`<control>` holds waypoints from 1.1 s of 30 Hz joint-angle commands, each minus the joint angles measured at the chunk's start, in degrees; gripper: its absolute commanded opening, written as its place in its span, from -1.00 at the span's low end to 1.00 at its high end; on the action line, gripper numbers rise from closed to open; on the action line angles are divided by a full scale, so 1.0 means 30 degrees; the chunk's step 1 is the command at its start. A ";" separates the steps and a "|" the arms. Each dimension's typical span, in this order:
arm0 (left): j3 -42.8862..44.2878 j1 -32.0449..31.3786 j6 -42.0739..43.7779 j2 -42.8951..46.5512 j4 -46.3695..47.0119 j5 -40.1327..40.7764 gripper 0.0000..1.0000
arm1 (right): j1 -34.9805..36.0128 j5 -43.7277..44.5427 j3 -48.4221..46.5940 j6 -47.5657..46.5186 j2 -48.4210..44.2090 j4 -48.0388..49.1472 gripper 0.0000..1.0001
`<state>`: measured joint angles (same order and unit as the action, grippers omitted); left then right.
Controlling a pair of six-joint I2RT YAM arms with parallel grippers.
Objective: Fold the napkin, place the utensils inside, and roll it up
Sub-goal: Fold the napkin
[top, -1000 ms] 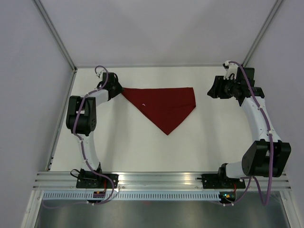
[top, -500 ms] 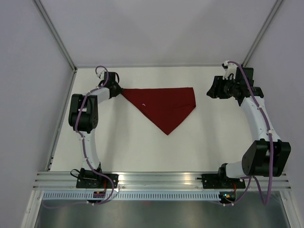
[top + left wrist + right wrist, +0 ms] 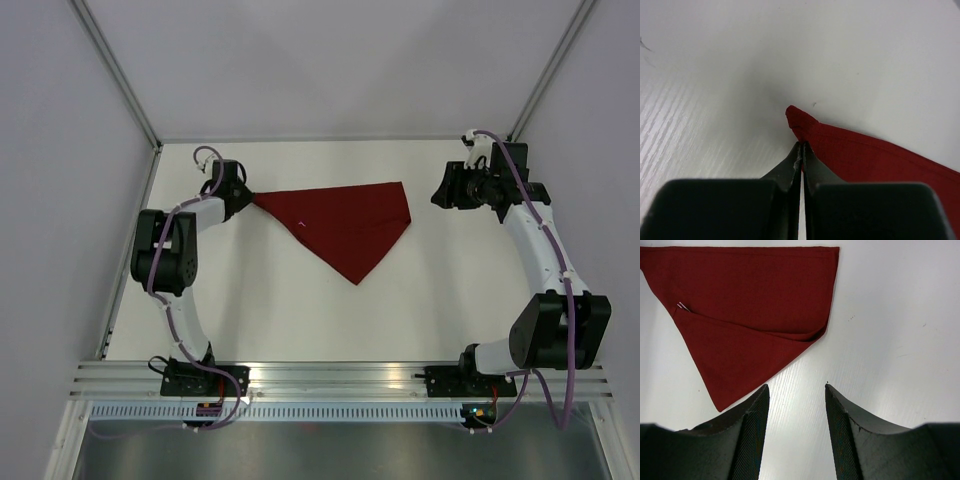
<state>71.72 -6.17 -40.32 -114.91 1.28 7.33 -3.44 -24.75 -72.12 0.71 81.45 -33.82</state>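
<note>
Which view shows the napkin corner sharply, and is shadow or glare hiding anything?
Left wrist: napkin corner fairly sharp, left hand close and soft, grey shadow on the table beyond it. Right wrist: napkin crisp, evenly lit. Top external: diffuse light, no glare.

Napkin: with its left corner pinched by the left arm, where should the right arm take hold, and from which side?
The napkin is best taken by its right corner, coming in low from the right. It lies folded into a four-sided shape, so only corners offer a pinch, and the right gripper, jaws open, sits nearest that one.

A white table [image 3: 300, 320] backed by grey walls [image 3: 330, 60].
</note>
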 commanded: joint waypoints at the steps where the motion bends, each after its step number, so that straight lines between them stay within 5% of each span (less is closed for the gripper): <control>1: -0.1577 0.0095 0.0898 0.2558 0.3694 -0.0479 -0.95 | 0.0239 -0.0128 0.0016 0.0144 0.0008 0.0493 0.09; 7: -0.3719 0.0066 0.1748 0.4231 0.7918 -0.4253 -0.95 | 0.0473 0.0018 0.0074 -0.0031 0.0066 0.0523 0.08; 17: -0.4455 -0.2567 0.3094 0.3735 1.2814 -1.5234 -0.95 | 0.1030 0.0399 0.0074 -0.0090 0.0155 0.0581 0.07; 23: -0.4016 -0.5231 0.3970 0.2680 1.2350 -1.8992 -0.95 | 0.1030 0.0429 0.0133 -0.0090 0.0155 0.0581 0.07; 33: -0.4045 -0.8164 0.7840 0.2152 0.7313 -1.9526 -0.95 | 0.1674 0.0634 0.0133 -0.0061 0.0360 0.0581 0.06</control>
<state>58.76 -28.29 -24.45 -108.49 27.40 -48.62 0.30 -23.42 -71.64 0.64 81.84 -33.71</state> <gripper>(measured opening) 0.026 0.534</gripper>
